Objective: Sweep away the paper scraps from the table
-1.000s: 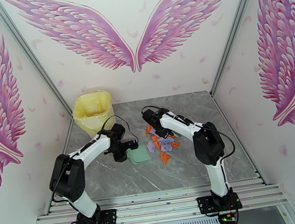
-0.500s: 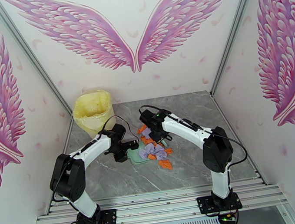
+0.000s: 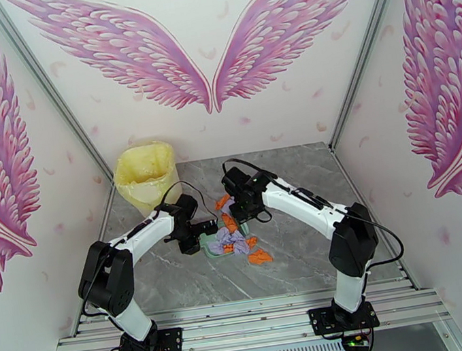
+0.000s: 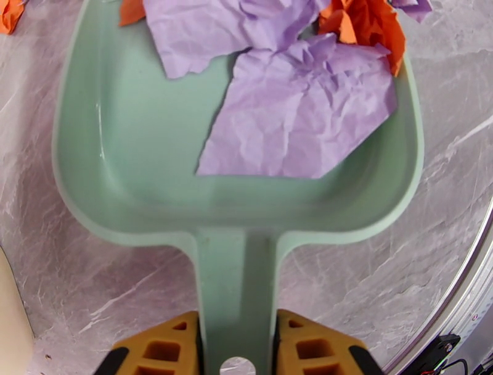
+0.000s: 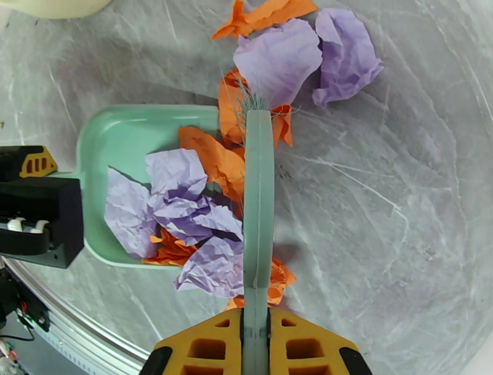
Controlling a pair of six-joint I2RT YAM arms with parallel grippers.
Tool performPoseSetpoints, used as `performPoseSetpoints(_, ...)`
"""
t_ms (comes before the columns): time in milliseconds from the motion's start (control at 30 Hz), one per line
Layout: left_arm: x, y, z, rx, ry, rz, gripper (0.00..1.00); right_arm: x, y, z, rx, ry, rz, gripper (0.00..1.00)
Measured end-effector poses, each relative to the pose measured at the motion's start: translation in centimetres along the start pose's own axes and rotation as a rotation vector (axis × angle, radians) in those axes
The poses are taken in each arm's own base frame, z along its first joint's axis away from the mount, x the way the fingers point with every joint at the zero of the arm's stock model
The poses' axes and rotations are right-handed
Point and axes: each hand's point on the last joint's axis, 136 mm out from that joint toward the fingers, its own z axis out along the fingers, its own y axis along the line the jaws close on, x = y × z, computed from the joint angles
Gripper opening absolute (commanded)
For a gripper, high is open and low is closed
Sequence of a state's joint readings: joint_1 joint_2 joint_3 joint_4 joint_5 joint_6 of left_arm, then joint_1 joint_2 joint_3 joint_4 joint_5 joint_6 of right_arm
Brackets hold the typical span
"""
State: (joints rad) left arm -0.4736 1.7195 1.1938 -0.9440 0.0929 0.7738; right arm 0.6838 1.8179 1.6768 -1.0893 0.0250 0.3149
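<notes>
The right gripper [image 5: 257, 327] clamps the slim mint-green plastic brush [image 5: 259, 185] lengthwise across the mouth of the mint-green plastic dustpan [image 4: 123, 154], whose handle the left gripper [image 4: 236, 345] clamps; the crumpled orange and lavender paper scraps [image 5: 185, 210] lie mostly pan-side, a few beyond the bristle tip on the grey marble-patterned table [image 5: 382, 185].

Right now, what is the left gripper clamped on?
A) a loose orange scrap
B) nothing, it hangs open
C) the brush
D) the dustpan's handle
D: in the left wrist view the left gripper is closed tight on both sides of the handle of the mint-green dustpan, with lavender paper scraps lying in the pan; the brush is in the right gripper.
</notes>
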Motion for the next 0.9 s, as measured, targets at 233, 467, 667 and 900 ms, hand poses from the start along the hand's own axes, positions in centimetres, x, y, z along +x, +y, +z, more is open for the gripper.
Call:
performPoseSetpoints(233,-0.1,-0.1,0.0,0.0,0.0,0.003,0.0,-1.2,-1.6,-2.9,0.074,-0.107,0.032,0.0)
performPoseSetpoints(467,0.0,-0.1,0.0,0.0,0.001,0.003,0.0,0.0,-5.7,-8.9,0.258,-0.196,0.045,0.0)
performPoseSetpoints(667,0.0,0.0,0.0,-0.001,0.001,0.003,0.0,5.8,-8.6,-8.3,0.396,-0.012,0.063,0.0)
performPoseSetpoints(900,0.0,-0.1,0.0,-0.003,0.003,0.005,0.0,13.5,-9.2,-7.2,0.378,0.135,0.199,0.0)
